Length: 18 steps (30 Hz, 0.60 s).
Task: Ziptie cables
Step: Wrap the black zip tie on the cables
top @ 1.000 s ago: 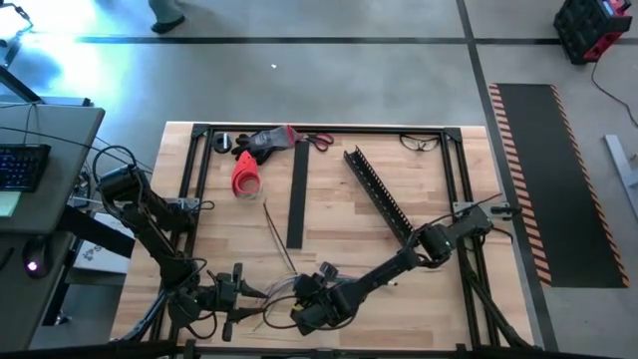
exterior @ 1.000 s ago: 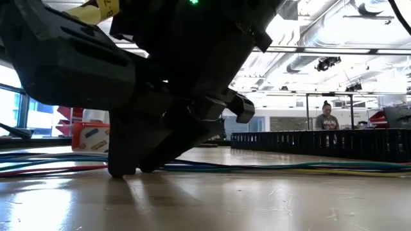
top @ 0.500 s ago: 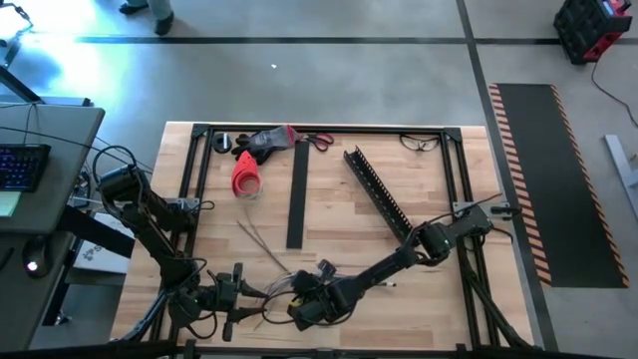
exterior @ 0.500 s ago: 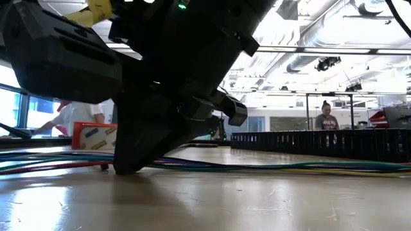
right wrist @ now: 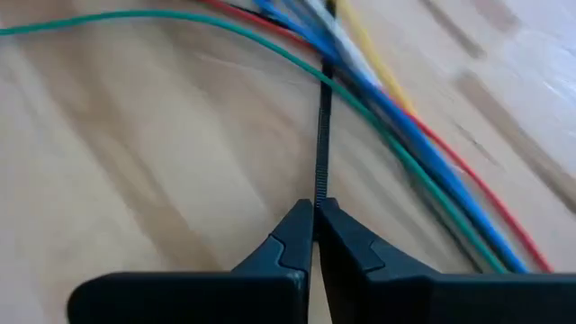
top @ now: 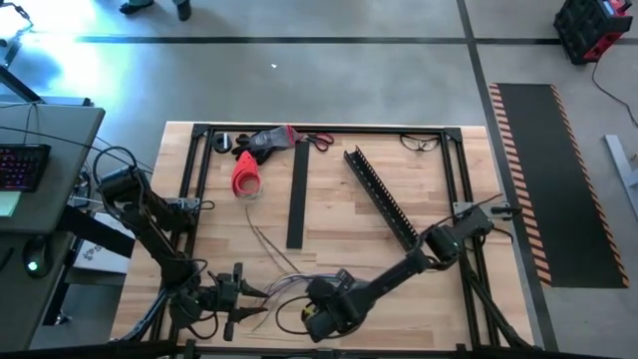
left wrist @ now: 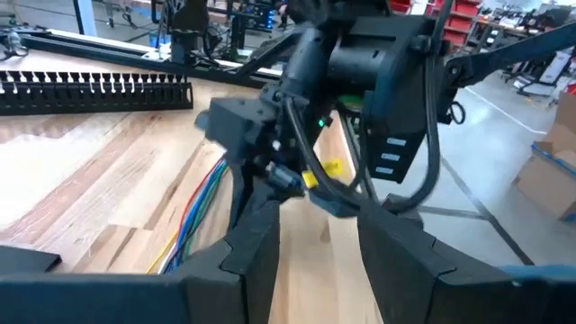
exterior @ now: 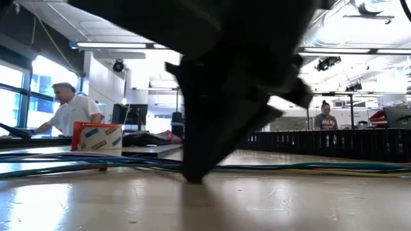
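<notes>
The cables (top: 282,283), a loose bunch of green, blue, red and yellow wires (right wrist: 423,153), lie on the wooden table near its front edge, and their free ends splay toward the far side. A thin black ziptie (right wrist: 322,126) lies across the bunch. My right gripper (right wrist: 315,211) points steeply down beside them (top: 311,311), shut on the ziptie. To the left of the bunch, my left gripper (left wrist: 317,220) waits open (top: 249,292). The cables (left wrist: 193,211) run past the outer side of one of its fingers, with bare wood in its gap. My right gripper pinches the ziptie's free tail (right wrist: 318,193) between its two fingertips. The fingers slant down from above and lie in line with the strap. The strap runs straight from the fingertips to the cable bunch, low over the table.
A long black comb-toothed channel (top: 379,194) lies at a slant on the right. A flat black strip (top: 296,199) lies mid-table, with a red object (top: 246,175) to its left. Tools and scissors (top: 319,140) lie along the far edge. People (exterior: 70,112) stand in the room beyond.
My right gripper has shut on the ziptie's tail, tipped, and shifted a little toward the table's right edge, rising slightly. The cables' splayed free ends have swung somewhat toward the left.
</notes>
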Tool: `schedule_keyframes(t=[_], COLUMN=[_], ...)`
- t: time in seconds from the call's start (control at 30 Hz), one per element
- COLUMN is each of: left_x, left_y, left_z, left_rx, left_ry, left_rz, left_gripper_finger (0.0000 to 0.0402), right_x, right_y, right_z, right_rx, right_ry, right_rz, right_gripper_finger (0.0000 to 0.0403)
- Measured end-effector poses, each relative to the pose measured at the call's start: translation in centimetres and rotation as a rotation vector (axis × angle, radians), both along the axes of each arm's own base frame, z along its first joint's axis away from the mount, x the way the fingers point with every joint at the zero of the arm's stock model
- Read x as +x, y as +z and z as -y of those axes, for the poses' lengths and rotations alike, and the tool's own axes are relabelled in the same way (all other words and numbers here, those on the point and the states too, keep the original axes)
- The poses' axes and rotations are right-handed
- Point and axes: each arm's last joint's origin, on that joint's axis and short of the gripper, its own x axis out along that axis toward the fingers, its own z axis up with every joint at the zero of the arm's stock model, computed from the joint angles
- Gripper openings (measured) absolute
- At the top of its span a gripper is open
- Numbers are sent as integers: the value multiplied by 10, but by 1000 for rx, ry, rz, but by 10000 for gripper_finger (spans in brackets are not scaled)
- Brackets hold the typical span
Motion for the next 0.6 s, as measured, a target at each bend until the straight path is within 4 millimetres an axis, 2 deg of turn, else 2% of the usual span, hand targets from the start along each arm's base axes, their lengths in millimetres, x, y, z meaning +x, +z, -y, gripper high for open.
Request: schedule_keyframes(t=[0.27, 0.4, 0.6], left_x=[8, 21, 45], left_y=[-15, -30, -48], left_z=[-1, -4, -19], left_rx=[18, 25, 40], left_ry=[42, 45, 40], left_rz=[-19, -44, -117], left_gripper_finger=[131, 131, 131], right_x=[-35, -53, -78], right_y=[1, 3, 6], right_z=[-25, -40, -62], right_rx=[49, 79, 134], right_ry=[-148, -212, -291], right_rz=[-96, -124, -164], right_gripper_finger=[1, 1, 0])
